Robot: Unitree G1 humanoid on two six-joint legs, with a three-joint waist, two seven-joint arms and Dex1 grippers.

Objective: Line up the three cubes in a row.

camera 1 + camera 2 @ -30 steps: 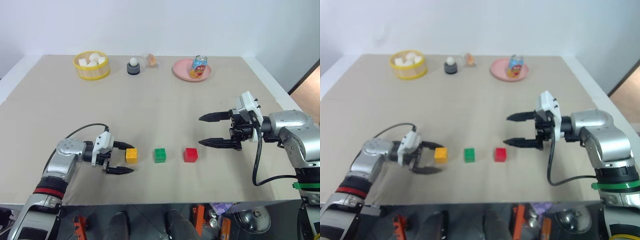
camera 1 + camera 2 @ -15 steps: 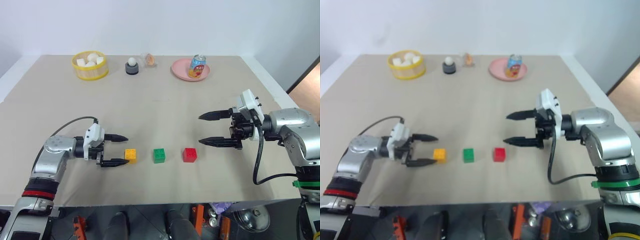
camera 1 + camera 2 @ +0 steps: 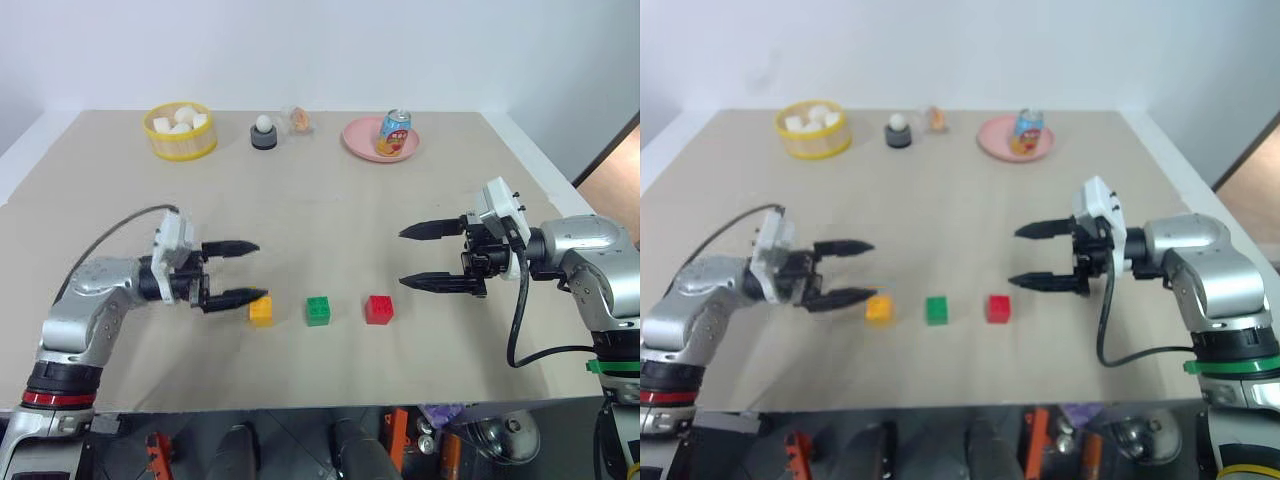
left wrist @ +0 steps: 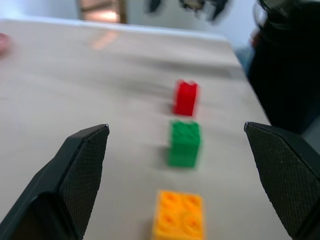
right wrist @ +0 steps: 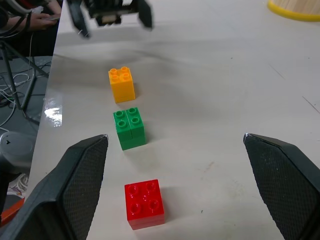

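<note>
Two hands hang wide open and empty: the left hand point(image 3: 238, 272) just beside the yellow cube point(image 3: 261, 310), the right hand point(image 3: 422, 257) near the red cube point(image 3: 379, 309). The green cube point(image 3: 318, 310) sits between them, one row on the tabletop point(image 3: 320, 200).

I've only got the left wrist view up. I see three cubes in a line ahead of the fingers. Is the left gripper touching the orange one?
Observer: No. The left gripper hangs open above the table, clear of the orange cube.
Operator: Where's the other arm?
Observer: The right gripper is open too, beyond the red cube, holding nothing.
Operator: Anything else on the table?
Observer: A yellow basket and a pink plate with a can sit at the far edge.
</note>
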